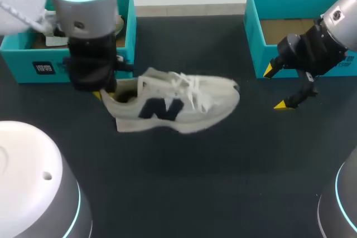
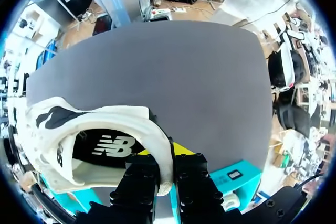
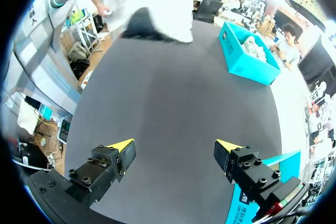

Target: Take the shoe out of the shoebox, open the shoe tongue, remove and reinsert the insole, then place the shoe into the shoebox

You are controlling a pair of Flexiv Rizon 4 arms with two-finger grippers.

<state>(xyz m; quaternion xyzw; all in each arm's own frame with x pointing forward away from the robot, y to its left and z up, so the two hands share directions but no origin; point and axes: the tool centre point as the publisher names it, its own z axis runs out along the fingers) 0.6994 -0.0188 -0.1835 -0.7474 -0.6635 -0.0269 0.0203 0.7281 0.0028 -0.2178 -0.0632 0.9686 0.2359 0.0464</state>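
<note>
Our left gripper [image 2: 165, 157] pinches the heel collar of the white sneaker [image 1: 178, 107], with one finger inside the opening, one outside, and the padded rim squeezed between them. The dark insole [image 2: 105, 148] lies in place inside the sneaker. The sneaker sits over the middle of the black table [image 1: 223, 182], outside both boxes, its toe pointing toward our right arm. Its sole is clear of the surface. Our right gripper [image 1: 277, 88] hangs near the toe with its fingers spread wide and nothing between them. Farther back, the left shoebox [image 1: 22, 54] and the right shoebox [image 1: 254, 32], both teal, stand at the table's far edge.
</note>
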